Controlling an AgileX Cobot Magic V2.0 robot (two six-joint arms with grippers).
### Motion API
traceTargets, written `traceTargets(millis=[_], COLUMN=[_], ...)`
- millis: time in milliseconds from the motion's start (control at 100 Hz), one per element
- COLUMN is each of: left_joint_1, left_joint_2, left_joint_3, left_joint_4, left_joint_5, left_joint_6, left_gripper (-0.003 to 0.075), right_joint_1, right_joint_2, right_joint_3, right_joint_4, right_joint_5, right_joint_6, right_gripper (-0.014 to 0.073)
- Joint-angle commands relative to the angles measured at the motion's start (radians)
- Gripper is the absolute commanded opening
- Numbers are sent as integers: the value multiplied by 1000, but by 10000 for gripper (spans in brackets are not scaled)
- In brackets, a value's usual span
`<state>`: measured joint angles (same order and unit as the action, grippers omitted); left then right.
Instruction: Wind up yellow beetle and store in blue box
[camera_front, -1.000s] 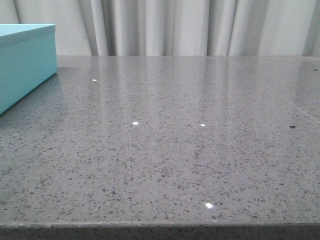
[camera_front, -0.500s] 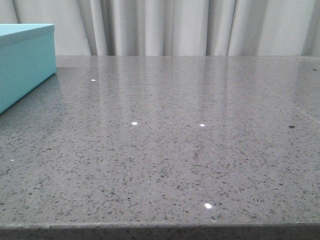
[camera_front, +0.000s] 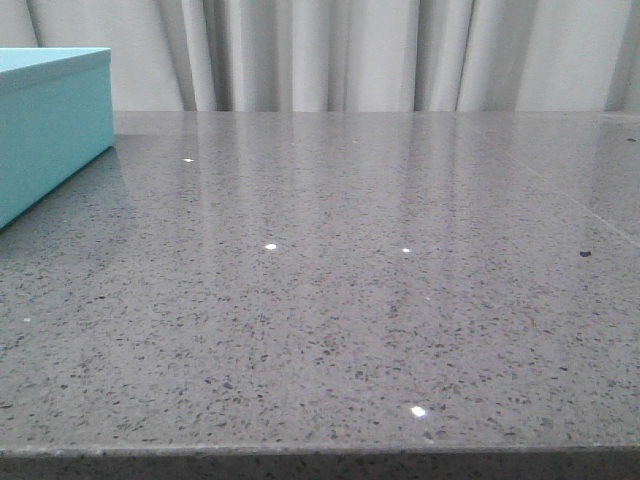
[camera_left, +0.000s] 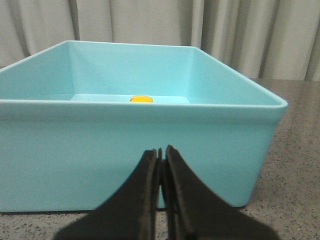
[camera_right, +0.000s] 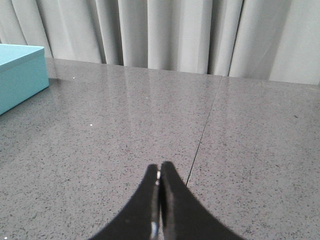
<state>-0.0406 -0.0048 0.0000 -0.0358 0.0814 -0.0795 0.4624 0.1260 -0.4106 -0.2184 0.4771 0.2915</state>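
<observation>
One grey speckled stone table (camera_front: 360, 300) fills the front view, its near edge running along the bottom. One large turquoise-blue rectangular box (camera_left: 125, 145) stands at the table's left side. One small yellow beetle toy (camera_left: 141, 99) lies inside it near the far wall, only its top showing. Left gripper (camera_left: 161, 152): jaws together, empty. Right gripper (camera_right: 158, 172): jaws together, empty.

Table (camera_front: 350, 300): grey speckled stone-like top, polished, glossy, reflecting light. Blue box (camera_left: 125, 145): smooth matt plastic-looking walls. Curtain (camera_front: 330, 50): pale pleated cloth. Left gripper (camera_left: 161, 152) fingers: black, matt.
</observation>
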Motion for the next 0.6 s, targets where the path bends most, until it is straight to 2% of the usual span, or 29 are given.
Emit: traceTargets(millis=[0,410,590], left_joint_1=[-8,-8,-8], left_joint_2=[-33,-33,-33], left_joint_3=[21,21,21], left_joint_4=[-5,-5,-5], left_joint_5=[-73,-73,-73], left_joint_6=[-3,-3,-3], left_gripper=[-18,-18,-19], right_joint_1=[-1,-1,-54], right_joint_2=[10,10,10], right_joint_3=[-26,-22,37], right_joint_4=[-22,-22,-19], right_joint_5=[-80,-84,-229], right_joint_6=[-7,-7,-7], right_gripper=[-64,-64,-64])
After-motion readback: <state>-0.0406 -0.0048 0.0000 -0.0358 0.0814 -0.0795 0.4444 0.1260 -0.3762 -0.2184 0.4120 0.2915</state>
